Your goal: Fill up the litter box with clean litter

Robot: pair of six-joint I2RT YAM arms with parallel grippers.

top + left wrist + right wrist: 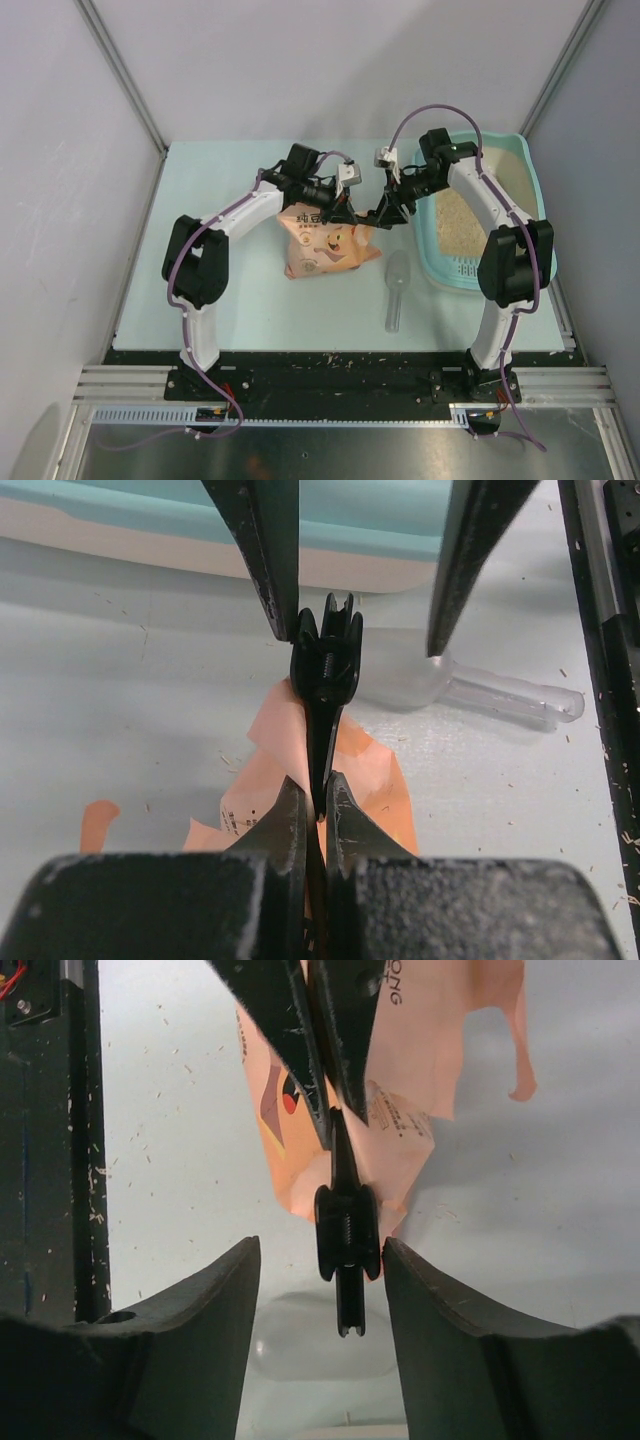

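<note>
The teal litter box (429, 252) stands at the right, with beige clean litter (500, 190) spread inside it. A peach-pink cat bag (325, 245) stands mid-table, a black spring clip (325, 665) on its top edge. My left gripper (318, 785) is shut on the clip's thin end, with the bag (375, 780) below it. My right gripper (320, 1250) is open, its fingers either side of the clip's (347, 1235) spring end; the left finger stands clear of it, the right one is very close. Both grippers, left (345, 207) and right (385, 213), meet above the bag.
A clear plastic scoop (396, 290) lies on the table between the bag and the litter box, under the clip in the right wrist view as the scoop (310, 1345). Loose granules speckle the table. White walls enclose the table on three sides.
</note>
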